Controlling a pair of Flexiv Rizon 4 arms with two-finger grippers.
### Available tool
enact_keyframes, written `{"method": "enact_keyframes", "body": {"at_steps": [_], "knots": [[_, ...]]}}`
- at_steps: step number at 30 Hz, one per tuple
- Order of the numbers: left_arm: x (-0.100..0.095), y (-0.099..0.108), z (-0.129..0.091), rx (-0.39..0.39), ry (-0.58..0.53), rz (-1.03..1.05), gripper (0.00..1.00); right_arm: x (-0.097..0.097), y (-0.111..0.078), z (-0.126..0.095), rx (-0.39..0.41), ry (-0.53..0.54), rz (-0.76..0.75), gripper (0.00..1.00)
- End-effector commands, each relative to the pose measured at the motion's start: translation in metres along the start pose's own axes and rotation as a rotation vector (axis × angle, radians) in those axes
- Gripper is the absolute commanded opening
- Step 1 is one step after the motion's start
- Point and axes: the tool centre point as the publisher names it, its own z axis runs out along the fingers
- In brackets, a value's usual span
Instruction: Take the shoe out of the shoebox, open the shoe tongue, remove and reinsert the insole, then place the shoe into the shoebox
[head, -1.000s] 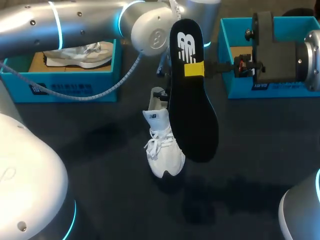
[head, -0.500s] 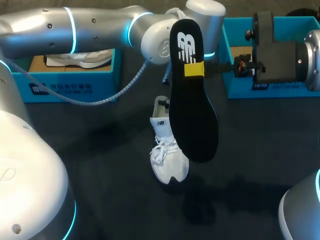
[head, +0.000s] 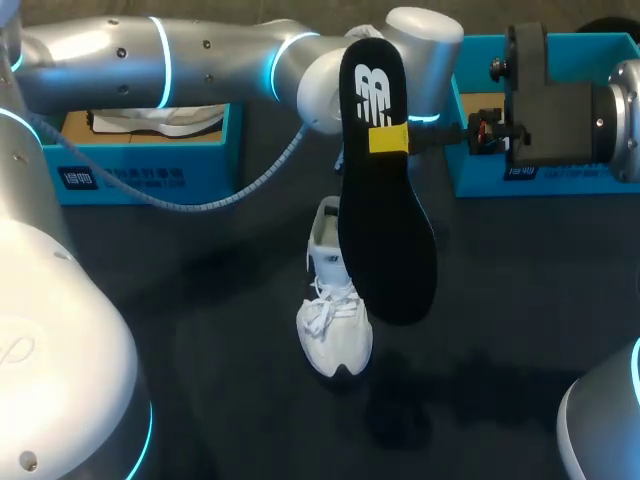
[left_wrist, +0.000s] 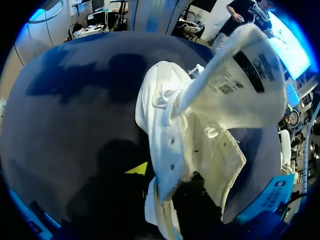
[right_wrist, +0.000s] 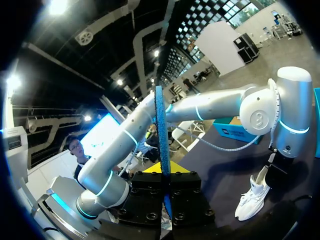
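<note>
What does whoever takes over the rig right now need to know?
Right gripper: shut on the black insole, held upright above the table.
Left gripper: opening at the white shoe near its heel, toe down on the table, tongue lifted open.
Done: shoe out, tongue open, insole out.
Left: reinsert insole, put shoe into a blue shoebox.

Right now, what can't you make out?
- Whether the left gripper grips the shoe: insole blocks it in head view; shoe covers it in left wrist view.
- Contents of the right box: head view, right arm blocks most.
- Insole's faces: right wrist view, seen edge-on.
</note>
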Motion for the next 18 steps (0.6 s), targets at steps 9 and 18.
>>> {"method": "enact_keyframes", "body": {"at_steps": [9, 18], "knots": [[0.010, -0.003, -0.056, -0.097, -0.111, 0.041, 1.00, 0.000, 0.001, 0.004, 0.001, -0.002, 0.002, 0.00], [0.007, 0.003, -0.103, -0.182, -0.206, 0.062, 1.00, 0.000, 0.001, 0.004, 0.001, -0.002, 0.002, 0.00]]}}
